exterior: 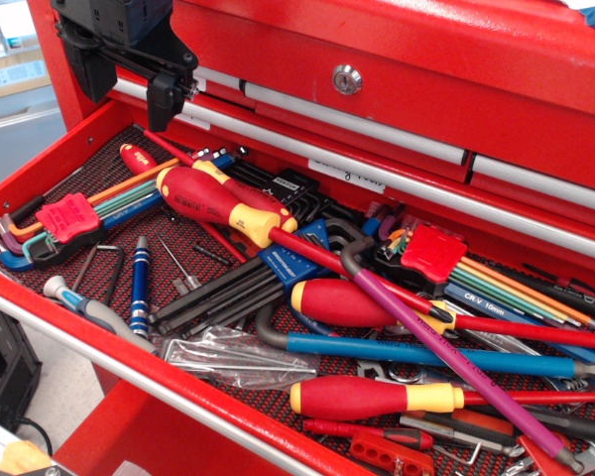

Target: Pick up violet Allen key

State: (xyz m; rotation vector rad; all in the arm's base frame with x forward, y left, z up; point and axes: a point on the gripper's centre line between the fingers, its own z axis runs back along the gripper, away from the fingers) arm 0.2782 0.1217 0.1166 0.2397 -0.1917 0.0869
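Observation:
The violet Allen key (pixel 463 369) lies in the open red drawer (pixel 40 169), right of centre. Its long violet-magenta shaft runs diagonally down to the right, over the screwdrivers. Its dark grey curved short end (pixel 351 256) is at the upper left. My black gripper (pixel 127 99) hangs at the top left, above the drawer's back left corner, far from the key. Its jaws stand apart with nothing between them.
Red-and-yellow screwdrivers (pixel 223 203) (pixel 372 397) lie under and beside the key. A thick blue L-key (pixel 426 354) crosses beneath it. Rainbow hex sets in red holders sit at the left (pixel 67 218) and right (pixel 434 250). A closed red drawer front (pixel 347 79) rises behind.

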